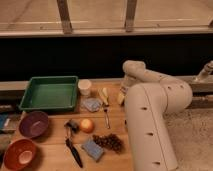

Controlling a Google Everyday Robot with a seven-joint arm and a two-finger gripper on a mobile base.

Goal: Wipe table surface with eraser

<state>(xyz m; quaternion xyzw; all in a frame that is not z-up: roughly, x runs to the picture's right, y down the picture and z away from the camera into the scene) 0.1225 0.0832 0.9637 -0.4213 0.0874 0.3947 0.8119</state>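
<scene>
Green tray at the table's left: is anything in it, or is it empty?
Empty: the green tray shows only bare green floor. The claw, shut, sits at the table's far right edge, away from it.

text: none readable | labels: none | claw (pixel 121 96): near table's back edge, unmarked

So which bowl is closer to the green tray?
The purple bowl. It sits just below the green tray, while the orange-brown bowl is further down at the table's front corner. The gripper is across the table, far from both.
</scene>
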